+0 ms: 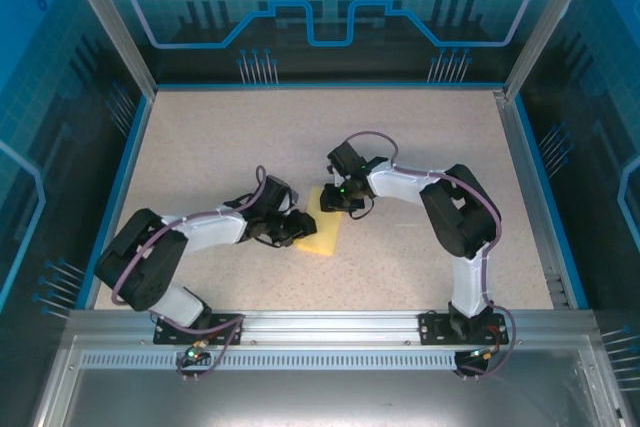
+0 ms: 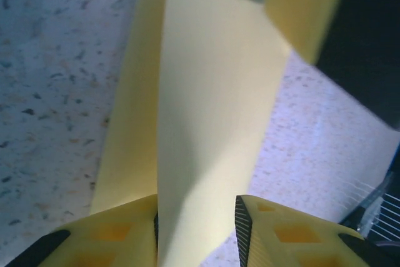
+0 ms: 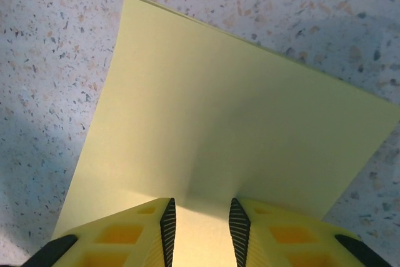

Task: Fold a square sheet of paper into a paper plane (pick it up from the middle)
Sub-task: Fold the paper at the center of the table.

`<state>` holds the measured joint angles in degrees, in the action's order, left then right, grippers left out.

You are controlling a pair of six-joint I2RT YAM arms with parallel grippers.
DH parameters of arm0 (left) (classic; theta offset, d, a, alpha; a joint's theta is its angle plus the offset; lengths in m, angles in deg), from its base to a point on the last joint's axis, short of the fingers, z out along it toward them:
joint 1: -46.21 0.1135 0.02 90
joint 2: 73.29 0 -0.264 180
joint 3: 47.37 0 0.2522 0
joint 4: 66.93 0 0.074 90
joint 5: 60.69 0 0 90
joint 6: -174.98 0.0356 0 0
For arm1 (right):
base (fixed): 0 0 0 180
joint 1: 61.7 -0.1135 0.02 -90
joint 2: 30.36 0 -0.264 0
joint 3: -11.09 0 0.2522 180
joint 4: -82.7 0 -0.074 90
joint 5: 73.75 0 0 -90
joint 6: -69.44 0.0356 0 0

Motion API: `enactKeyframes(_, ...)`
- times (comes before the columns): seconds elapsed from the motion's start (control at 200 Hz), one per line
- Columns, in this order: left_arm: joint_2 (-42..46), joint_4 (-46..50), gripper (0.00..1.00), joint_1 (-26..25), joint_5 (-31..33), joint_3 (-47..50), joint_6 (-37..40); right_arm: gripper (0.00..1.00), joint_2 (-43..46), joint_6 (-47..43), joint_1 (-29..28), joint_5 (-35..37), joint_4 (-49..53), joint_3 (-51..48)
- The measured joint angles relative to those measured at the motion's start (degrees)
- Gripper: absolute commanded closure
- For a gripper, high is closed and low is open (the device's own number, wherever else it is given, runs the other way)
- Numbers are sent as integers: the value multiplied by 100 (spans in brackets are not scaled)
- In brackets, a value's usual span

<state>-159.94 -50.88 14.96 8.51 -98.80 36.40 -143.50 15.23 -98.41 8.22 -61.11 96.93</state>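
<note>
Seeing the square sheet of paper (image 1: 322,234) near mid-table (image 1: 220,147), pale yellow, caught between both tools. On the top camera: left gripper (image 1: 303,230) at the sheet's 9 o'clock edge, right gripper (image 1: 335,209) at its 1 o'clock corner, both touching or overlapping it.

Left wrist view:
- Narrow gap on the left gripper (image 2: 197,236), yellow fingers (image 2: 119,239) with black ribbed pads either side of the sheet (image 2: 212,123).
- Fills that gap pad to pad, then runs toward 12 o'clock as a lifted, curled strip.
- Second layer lying flatter toward 10 o'clock, against the speckled surface.
- Can't tell whether clamped or just sitting in the gap.

Right wrist view:
- Narrow gap again on the right gripper (image 3: 199,229), fingers (image 3: 125,239) set over the sheet's (image 3: 237,110) surface at 6 o'clock.
- Mostly flat on the table from there, one corner out at 11 o'clock, another at 3 o'clock.
- Soft raised ridge running into the gap between the pads.
- Can't tell whether pinched or only straddled.
</note>
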Motion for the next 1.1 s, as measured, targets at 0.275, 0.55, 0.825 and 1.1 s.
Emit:
enactKeyframes(0.275, 136, -256, 64, 0, -247, 0, -55, 67, -2, -17, 2, -44, 0, 2)
enactKeyframes(0.55, 168, -710, 64, -24, -413, 0, -111, 67, -11, 46, 39, -155, -11, 0)
enactKeyframes(0.825, -306, -1279, 64, -70, -459, 0, -155, 66, -11, 118, 52, -511, -37, -22)
enactKeyframes(1.1, -627, -1493, 70, -81, -452, 0, -146, 63, 76, 221, 258, -1056, -153, -129)
